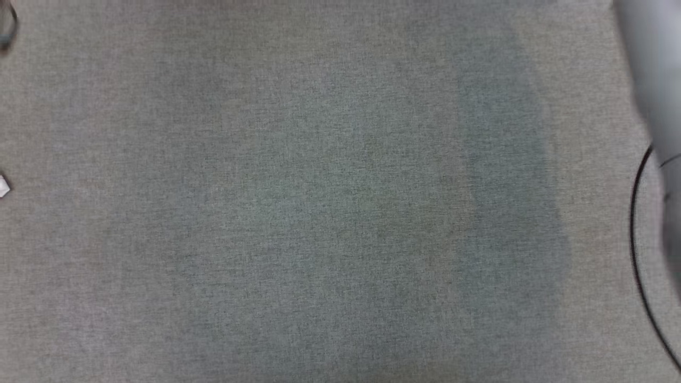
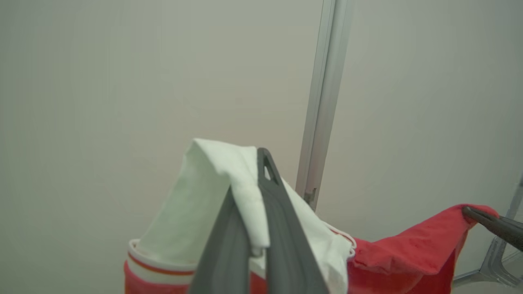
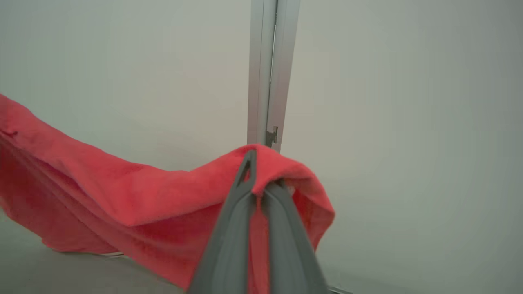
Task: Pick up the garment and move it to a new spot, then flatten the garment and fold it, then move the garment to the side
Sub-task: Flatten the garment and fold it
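garment (image 3: 143, 192): looks soft, light, sags; best held by edges | left gripper (image 2: 249, 188): clamped on white part | right gripper (image 3: 261, 177): clamped on red edge

Head view: straight down over grey surface (image 1: 319, 213). Wrist views: level, sharing garment (image 2: 408, 249), post (image 3: 261, 73).

Light on the grey fabric surface (image 1: 266, 213) below me is soft and flat, with a darker shadow band (image 1: 505, 175) right of centre. My pale forearm (image 1: 652, 80) at the edge is smeared with blur. From both wrists the wall (image 2: 122, 81) is evenly lit, without glare. My dark fingers (image 2: 282, 228), close to the lens, look soft.
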Motion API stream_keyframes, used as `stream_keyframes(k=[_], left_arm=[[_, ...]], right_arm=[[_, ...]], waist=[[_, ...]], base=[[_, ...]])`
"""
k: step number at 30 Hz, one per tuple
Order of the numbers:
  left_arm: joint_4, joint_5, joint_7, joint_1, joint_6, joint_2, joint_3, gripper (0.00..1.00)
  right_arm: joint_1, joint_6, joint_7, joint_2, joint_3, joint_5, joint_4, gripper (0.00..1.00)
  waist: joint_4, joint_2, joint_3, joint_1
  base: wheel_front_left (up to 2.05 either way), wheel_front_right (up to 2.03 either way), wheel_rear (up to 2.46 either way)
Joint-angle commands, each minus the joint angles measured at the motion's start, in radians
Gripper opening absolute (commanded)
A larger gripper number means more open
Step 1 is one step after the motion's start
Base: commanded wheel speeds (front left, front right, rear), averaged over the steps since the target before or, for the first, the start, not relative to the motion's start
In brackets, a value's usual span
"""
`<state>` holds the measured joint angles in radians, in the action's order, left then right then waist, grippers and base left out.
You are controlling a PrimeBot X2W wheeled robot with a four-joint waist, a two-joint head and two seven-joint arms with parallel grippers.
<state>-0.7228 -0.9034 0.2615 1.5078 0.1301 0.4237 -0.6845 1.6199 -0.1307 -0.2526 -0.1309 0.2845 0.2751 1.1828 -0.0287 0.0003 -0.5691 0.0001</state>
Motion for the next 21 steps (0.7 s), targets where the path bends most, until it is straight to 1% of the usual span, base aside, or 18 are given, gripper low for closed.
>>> stream_keyframes(k=[1,3,5,8,15,17,21], left_arm=[[0.035,0.007,0.004,-0.075,0.001,0.008,0.038,0.0],[0.084,0.028,0.005,-0.172,0.001,0.01,0.086,0.0],[0.13,0.053,0.004,-0.281,0.001,0.0,0.121,0.0],[0.202,0.096,0.005,-0.436,0.001,-0.017,0.186,0.0],[0.35,0.207,0.005,-0.787,0.001,-0.087,0.329,0.0],[0.391,0.225,0.005,-0.876,0.001,-0.111,0.383,0.0],[0.464,0.252,0.005,-1.065,0.001,-0.161,0.455,0.0]], right_arm=[[-0.057,0.0,-0.01,0.009,0.007,0.02,-0.015,0.0],[-0.136,0.0,-0.013,0.019,0.021,0.043,-0.04,0.0],[-0.221,0.0,-0.013,0.024,0.032,0.064,-0.09,0.0],[-0.362,0.0,-0.014,0.009,0.049,0.094,-0.17,0.0],[-0.701,0.0,-0.013,-0.019,0.039,0.16,-0.366,0.0],[-0.793,0.0,-0.013,-0.02,0.037,0.175,-0.41,0.0],[-0.959,0.0,-0.013,-0.03,0.019,0.2,-0.488,0.0]], waist=[[-0.005,-0.0003,0.014,-0.0001],[-0.007,-0.0003,0.029,-0.0001],[-0.007,-0.0003,0.047,-0.0001],[0.002,-0.0003,0.078,-0.0001],[0.016,-0.0003,0.156,-0.0001],[0.015,-0.0003,0.182,-0.0001],[0.01,-0.0003,0.235,-0.0001]], base=[[0.0,0.0,0.0],[0.0,0.0,0.0],[0.0,0.0,0.0],[0.0,0.0,0.0],[0.0,0.0,0.0],[0.0,0.0,0.0],[0.0,0.0,0.0]])
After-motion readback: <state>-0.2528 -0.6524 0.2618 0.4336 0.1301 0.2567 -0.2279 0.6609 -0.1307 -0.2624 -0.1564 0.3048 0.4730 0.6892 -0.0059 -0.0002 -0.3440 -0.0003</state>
